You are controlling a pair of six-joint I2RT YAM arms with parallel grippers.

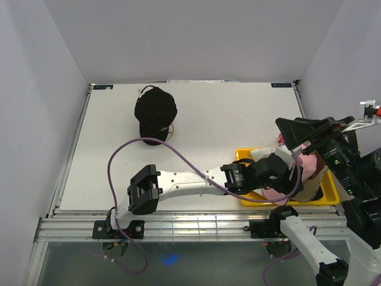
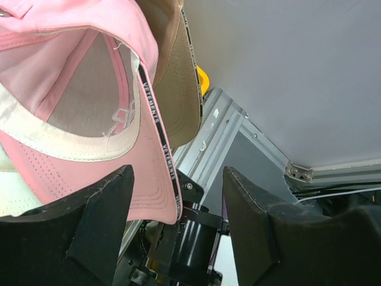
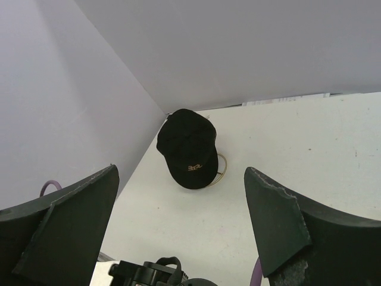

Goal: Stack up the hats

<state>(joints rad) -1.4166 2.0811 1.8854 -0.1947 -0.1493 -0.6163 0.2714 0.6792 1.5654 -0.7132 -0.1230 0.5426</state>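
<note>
Nearest the arm bases sits the yellow tray [image 1: 243, 156], at the right end of the table's [image 1: 238, 113] near edge, and that is where the action is. The left gripper [image 2: 178, 179] has its fingers spread wide, gripping nothing. The pink cap [image 2: 71, 24] hangs just above them, tipped so that its inside shows, and the taped brim edge dips into the gap without being pinched. Tucked against it is the tan cap [image 2: 175, 89], the two already nested over the tray. A pale patch shows below the pink one; I cannot tell whether that is the white cap or just the sweatband.

These are light, floppy things. The crowns are soft cloth that will crumple under a squeeze, while the brims are stiff and curved. I would judge the brim the place to take hold — flat, firm, thin enough to slip between the pads. A pinch at the crown would likely bunch the fabric and let it sag or slide.

The right gripper [image 3: 180, 179] hovers to the right above the tray, fingers released and parted, nothing between them.

Far off, toward the back left of the table, the black cap [image 1: 155, 110] sits well apart on the gold wire stand [image 3: 224, 168] — crown up, brim pointing to the near side, and open to a grab.
</note>
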